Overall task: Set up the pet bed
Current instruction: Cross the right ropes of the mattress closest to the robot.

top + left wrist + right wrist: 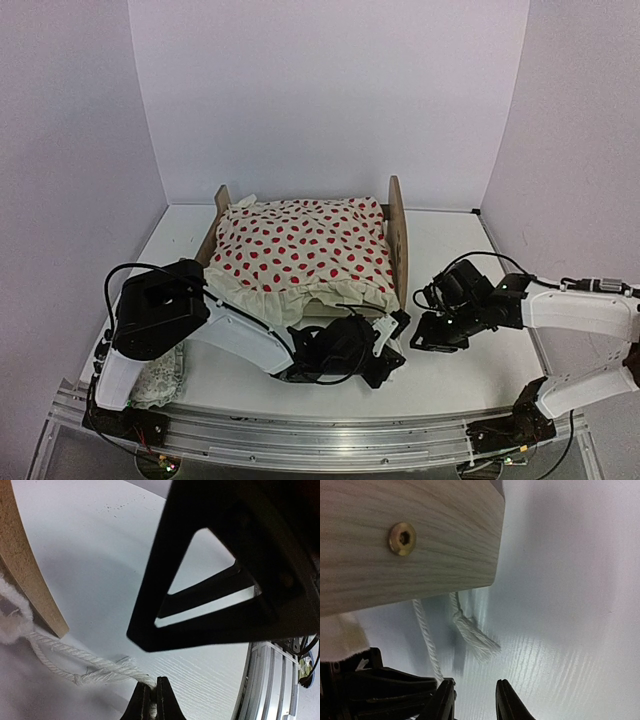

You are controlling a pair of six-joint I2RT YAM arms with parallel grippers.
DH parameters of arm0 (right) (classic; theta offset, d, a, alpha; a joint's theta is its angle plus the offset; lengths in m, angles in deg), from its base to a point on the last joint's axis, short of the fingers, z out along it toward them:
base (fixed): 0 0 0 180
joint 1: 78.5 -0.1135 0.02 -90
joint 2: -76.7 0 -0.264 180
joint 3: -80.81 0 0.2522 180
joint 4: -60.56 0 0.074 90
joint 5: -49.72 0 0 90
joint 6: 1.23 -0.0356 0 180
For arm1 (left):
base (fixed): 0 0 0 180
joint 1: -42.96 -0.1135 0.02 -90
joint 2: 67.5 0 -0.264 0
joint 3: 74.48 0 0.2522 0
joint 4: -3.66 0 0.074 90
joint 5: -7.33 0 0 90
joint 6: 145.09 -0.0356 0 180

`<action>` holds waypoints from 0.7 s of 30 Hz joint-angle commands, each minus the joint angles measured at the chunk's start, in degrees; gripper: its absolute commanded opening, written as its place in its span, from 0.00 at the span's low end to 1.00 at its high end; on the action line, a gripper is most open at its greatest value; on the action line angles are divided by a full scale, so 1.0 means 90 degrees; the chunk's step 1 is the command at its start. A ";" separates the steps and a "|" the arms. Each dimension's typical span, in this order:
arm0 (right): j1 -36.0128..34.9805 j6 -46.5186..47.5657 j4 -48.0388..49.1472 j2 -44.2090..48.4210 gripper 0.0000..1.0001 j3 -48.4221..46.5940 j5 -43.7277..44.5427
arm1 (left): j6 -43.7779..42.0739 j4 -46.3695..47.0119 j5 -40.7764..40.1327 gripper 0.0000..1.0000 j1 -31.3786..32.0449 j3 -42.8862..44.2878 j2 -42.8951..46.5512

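White tabletop [455,250] and pale walls [330,90] enclose the arms. The left gripper [152,702] pinches a white cord [75,660]; the right gripper [475,700] stands parted. The pet bed [398,235], under a red-dotted blanket [300,245], sits just beyond both.

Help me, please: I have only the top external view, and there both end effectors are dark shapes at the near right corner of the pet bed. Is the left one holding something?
Observer: Yes. Its wrist view shows the left end effector shut on a white twisted cord.
Operator: And the right one?
Observer: The right end effector is open, with nothing clamped in it.
Operator: Is any cord near it?
Observer: A frayed cord end lies on the table beside the wooden board of the pet bed, not gripped.
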 commanded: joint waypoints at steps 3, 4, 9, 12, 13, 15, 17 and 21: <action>-0.0014 -0.0495 0.0774 -0.0310 0.31 0.0100 -0.0823 | 0.0103 0.0649 0.0092 0.03 -0.0020 -0.0256 0.0270; -0.0014 -0.0547 0.0881 -0.0340 0.31 0.0152 -0.0888 | 0.0113 0.0666 0.0102 0.03 -0.0020 -0.0283 0.0287; -0.0016 -0.0724 0.1099 -0.0464 0.30 0.0241 -0.0989 | 0.0135 0.0793 0.0070 0.02 -0.0014 -0.0411 0.0366; -0.0014 -0.0810 0.1168 -0.0538 0.30 0.0253 -0.1094 | 0.0144 0.0816 0.0034 0.02 -0.0018 -0.0447 0.0391; -0.0014 -0.0837 0.1170 -0.0549 0.30 0.0250 -0.1135 | 0.0157 0.0831 0.0026 0.02 -0.0020 -0.0458 0.0391; -0.0014 -0.0872 0.1221 -0.0519 0.30 0.0289 -0.1212 | 0.0192 0.0880 0.0009 0.02 -0.0013 -0.0488 0.0406; -0.0014 -0.0914 0.1368 -0.0449 0.29 0.0400 -0.1283 | 0.0240 0.0995 0.0007 0.02 -0.0015 -0.0559 0.0451; -0.0015 -0.1002 0.1458 -0.0409 0.26 0.0554 -0.1268 | 0.0373 0.1308 -0.0174 0.02 -0.0028 -0.0782 0.0602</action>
